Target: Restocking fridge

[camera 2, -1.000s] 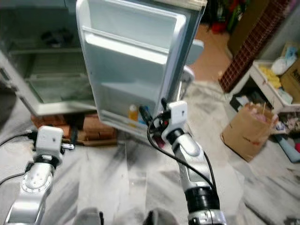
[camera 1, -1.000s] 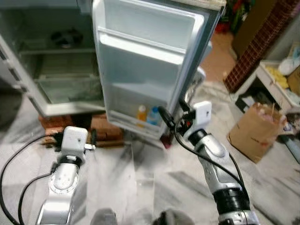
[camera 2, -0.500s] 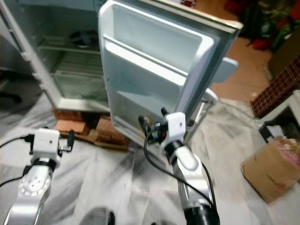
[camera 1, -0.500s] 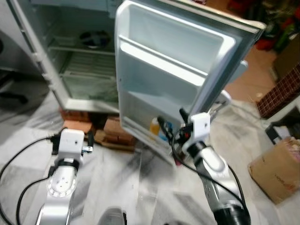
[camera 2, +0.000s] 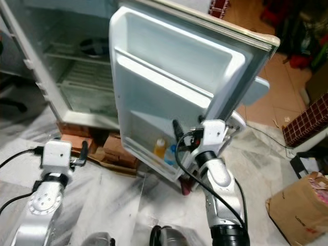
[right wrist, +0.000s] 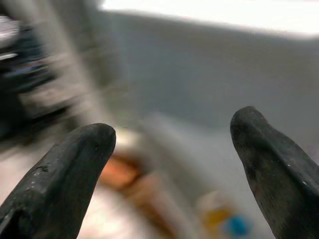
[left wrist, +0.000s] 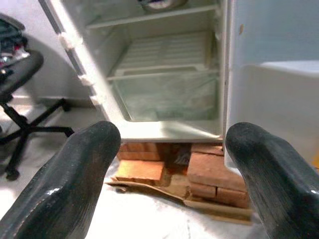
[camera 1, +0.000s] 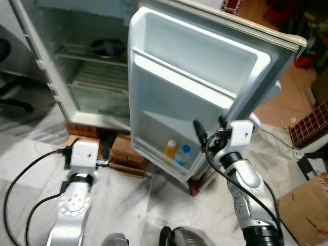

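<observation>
Right wrist view is coming through blurred; only smears of orange, yellow and blue are showing between the two black fingers [right wrist: 65, 174], nothing sharp. The fridge [camera 1: 56, 77] cabinet is getting cut off at the top and left of the head views, and its right part is sitting hidden behind the open door [camera 1: 205, 82]. A dark round item [camera 1: 106, 47] is lying on the upper wire shelf, too dim to identify. The bottom drawer behind glass is looking hazy, contents unreadable.

Door bins: the top and middle ones are showing bare white plastic. The lowest door shelf is holding two small bottles side by side, an orange-yellow one [camera 1: 170, 149] and a blue-capped one [camera 1: 182, 155], both upright.

Right claw [camera 1: 211, 130] is hovering spread apart, pinching nothing, near the outer edge of the door, just above and to the right of the bottles. Left claw [left wrist: 169, 149] is spread too, holding nothing, low over the marble floor [camera 1: 31, 148] and pointing at the bricks [left wrist: 209, 172] and flattened cardboard under the fridge. A brown paper bag [camera 2: 294, 207] is sitting at the far right, partly cropped. An office chair base [left wrist: 22, 127] is standing beside the fridge, half out of frame.
</observation>
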You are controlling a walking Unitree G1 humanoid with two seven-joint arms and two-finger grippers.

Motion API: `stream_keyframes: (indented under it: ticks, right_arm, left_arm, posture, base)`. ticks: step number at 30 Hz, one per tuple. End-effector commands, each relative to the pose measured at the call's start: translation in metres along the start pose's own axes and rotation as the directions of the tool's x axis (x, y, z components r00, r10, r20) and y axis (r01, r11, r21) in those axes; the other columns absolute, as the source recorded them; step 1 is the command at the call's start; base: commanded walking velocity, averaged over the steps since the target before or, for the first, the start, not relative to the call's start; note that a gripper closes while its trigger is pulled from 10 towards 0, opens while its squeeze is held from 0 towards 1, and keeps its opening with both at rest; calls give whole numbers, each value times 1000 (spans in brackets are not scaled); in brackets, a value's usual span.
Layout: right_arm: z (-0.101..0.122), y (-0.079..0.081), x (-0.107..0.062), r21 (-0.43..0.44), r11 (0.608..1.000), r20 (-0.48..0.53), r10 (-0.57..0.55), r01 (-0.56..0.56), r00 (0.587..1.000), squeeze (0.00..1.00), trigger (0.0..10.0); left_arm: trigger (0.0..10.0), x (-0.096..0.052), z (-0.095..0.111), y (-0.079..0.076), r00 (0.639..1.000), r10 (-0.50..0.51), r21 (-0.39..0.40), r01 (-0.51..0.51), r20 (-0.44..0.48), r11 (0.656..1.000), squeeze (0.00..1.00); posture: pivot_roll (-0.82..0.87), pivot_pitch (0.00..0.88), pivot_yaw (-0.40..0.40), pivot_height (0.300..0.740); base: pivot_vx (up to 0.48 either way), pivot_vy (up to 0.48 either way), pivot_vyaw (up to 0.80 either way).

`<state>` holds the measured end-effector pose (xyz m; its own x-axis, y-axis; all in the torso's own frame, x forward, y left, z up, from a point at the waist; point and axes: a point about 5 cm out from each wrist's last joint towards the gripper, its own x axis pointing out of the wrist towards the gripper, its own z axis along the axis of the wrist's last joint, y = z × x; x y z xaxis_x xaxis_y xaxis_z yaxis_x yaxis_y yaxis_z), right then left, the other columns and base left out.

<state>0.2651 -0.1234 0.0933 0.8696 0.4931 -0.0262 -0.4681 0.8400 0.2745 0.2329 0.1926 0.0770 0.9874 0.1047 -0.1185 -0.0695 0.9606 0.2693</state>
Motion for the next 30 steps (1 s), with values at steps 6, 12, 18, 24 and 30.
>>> stream_keyframes:
  ticks: [6, 12, 18, 24, 30]
  right_arm:
    - [-27, -6, -49, 52, 899, -371, 422, -435, 827, 0, 10000]
    - [-44, -76, -67, -131, 967, -608, 98, -221, 788, 0, 10000]
    - [-41, -116, -82, -315, 935, -717, -123, -161, 686, 0, 10000]
    - [23, -132, -17, -409, 888, -284, -341, 209, 896, 0, 10000]
    - [62, -83, 24, -109, 993, -47, -55, 49, 997, 0, 10000]
  left_arm:
    - [10000, -1, 3, -3, 1000, -17, -12, 17, 13, 1000, 0]
    - [10000, -8, -3, 4, 1000, 7, 8, -7, -17, 1000, 0]
    - [10000, -13, -7, 6, 999, 8, 19, -7, -35, 1000, 0]
    - [10000, -15, -12, 8, 998, 10, 28, -8, -60, 1000, 0]
    - [10000, -39, -40, 24, 981, 84, 28, -80, -172, 996, 0]
  posture:
    - [146, 105, -87, 740]
    - [156, 112, -92, 740]
    - [166, 116, -97, 740]
    - [176, 114, -97, 740]
    - [184, 113, -97, 740]
  base:
    - [0, 0, 0]
    - [0, 0, 0]
    - [0, 0, 0]
    - [0, 0, 0]
    - [0, 0, 0]
